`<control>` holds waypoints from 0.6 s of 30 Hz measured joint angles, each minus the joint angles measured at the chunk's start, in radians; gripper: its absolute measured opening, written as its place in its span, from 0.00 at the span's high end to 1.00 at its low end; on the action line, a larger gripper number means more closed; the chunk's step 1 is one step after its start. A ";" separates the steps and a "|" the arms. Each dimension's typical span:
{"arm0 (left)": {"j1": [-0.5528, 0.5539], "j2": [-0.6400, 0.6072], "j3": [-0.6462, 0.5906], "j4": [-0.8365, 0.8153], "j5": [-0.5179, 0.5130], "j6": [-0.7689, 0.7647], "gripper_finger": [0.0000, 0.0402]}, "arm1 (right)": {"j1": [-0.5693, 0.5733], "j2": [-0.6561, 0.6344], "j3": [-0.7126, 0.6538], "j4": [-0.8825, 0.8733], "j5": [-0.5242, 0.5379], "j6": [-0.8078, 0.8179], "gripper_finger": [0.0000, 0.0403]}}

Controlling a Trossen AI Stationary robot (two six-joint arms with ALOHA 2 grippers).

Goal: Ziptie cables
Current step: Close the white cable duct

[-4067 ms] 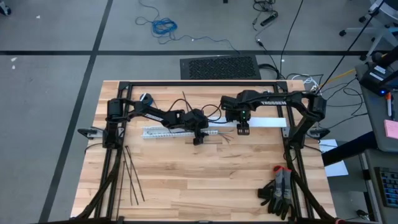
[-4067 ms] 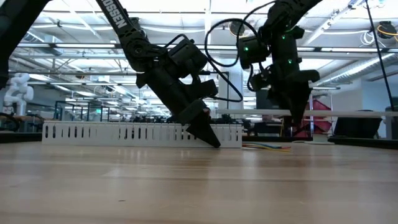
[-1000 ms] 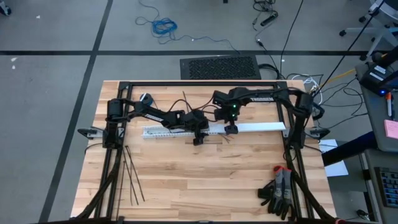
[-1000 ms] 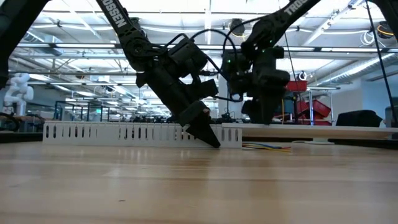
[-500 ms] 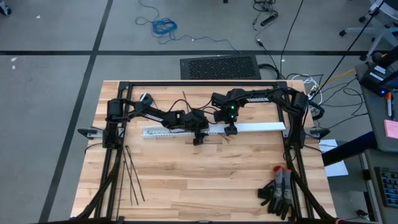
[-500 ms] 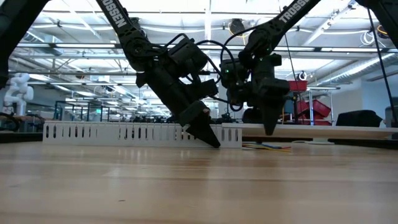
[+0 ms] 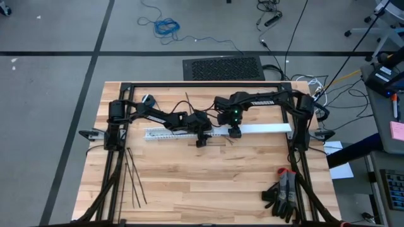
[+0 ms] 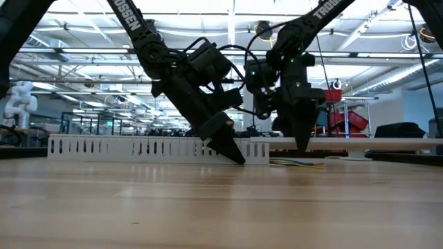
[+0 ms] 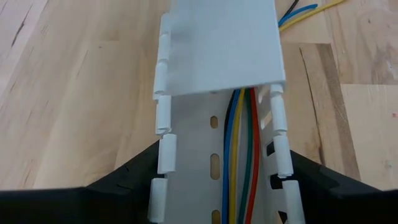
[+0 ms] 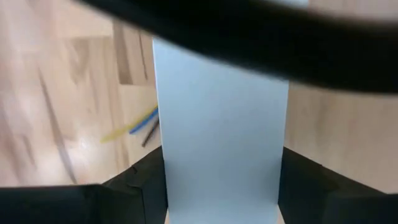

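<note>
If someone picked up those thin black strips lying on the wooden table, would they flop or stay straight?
The thin black plastic strips lie nearly straight and fanned, so they are probably springy, not limp. Being so slender, they likely weigh little and would skid across the smooth wooden table if nudged.

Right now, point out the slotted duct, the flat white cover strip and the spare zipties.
slotted duct [image 9: 214,186], left wrist view, on its perforated floor beside the coloured wires.
flat white cover strip [image 10: 221,134], right wrist view, on its plain middle face.
zipties [image 7: 134,183], high view, mid-length of the thin black strips by the table's left edge.
</note>
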 joint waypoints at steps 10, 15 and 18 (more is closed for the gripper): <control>0.000 0.000 -0.001 0.000 -0.001 -0.001 0.41 | 0.092 -0.103 0.000 -0.037 0.200 0.039 0.47; 0.000 0.000 -0.001 0.000 -0.002 -0.006 0.41 | 0.104 -0.083 0.000 -0.005 0.231 0.031 0.47; 0.000 0.000 -0.001 0.000 -0.002 -0.008 0.41 | 0.100 -0.052 0.000 0.004 0.229 0.031 0.47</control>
